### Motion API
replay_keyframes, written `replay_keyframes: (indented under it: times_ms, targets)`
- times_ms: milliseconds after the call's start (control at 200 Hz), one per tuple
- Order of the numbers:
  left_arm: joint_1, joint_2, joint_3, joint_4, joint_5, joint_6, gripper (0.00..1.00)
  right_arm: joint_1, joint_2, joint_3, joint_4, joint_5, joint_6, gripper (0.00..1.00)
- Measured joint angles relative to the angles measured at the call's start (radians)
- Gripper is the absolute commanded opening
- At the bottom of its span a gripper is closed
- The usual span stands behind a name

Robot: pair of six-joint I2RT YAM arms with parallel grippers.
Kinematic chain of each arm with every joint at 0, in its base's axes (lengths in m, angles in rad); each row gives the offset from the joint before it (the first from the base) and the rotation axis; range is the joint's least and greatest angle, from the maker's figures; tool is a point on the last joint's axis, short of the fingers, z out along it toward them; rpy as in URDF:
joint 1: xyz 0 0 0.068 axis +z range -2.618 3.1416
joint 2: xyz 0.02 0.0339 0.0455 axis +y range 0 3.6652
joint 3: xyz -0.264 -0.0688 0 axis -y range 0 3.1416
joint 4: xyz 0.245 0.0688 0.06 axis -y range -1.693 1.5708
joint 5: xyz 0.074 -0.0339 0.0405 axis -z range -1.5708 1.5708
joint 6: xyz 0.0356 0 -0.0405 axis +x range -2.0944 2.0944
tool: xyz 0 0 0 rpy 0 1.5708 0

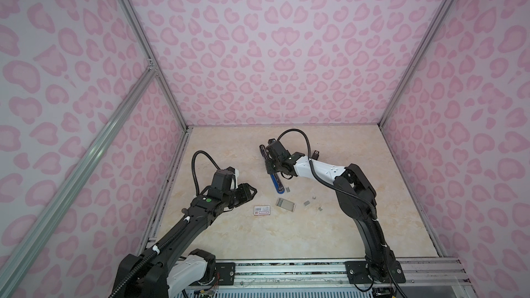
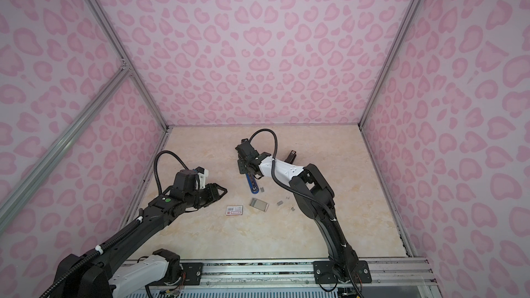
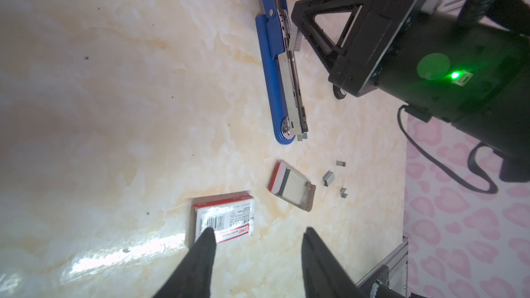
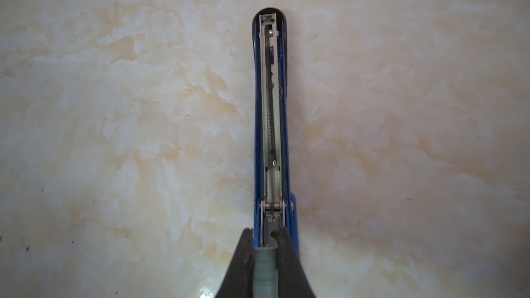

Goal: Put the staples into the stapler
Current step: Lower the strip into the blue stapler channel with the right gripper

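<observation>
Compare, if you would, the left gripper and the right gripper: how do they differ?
The left gripper is open; the right gripper is shut. The left gripper holds nothing, while the right gripper pinches a strip of staples. The left gripper hangs near the box sleeve; the right gripper is at the open stapler. Both are black.

Robot lab cell, pink-patterned walls (image 1: pixel 258 38)
</observation>
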State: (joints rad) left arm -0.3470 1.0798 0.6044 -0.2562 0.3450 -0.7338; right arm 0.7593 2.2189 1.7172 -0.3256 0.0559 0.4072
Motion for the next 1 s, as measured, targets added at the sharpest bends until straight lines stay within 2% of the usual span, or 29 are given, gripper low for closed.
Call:
replay_keyframes:
  times_ms: [1000]
  targets:
    - [0.000,0.003,-0.007,0.000,0.011,0.000,0.52,0.005,-0.028,-0.046,0.006,0.026,-0.026,0.15]
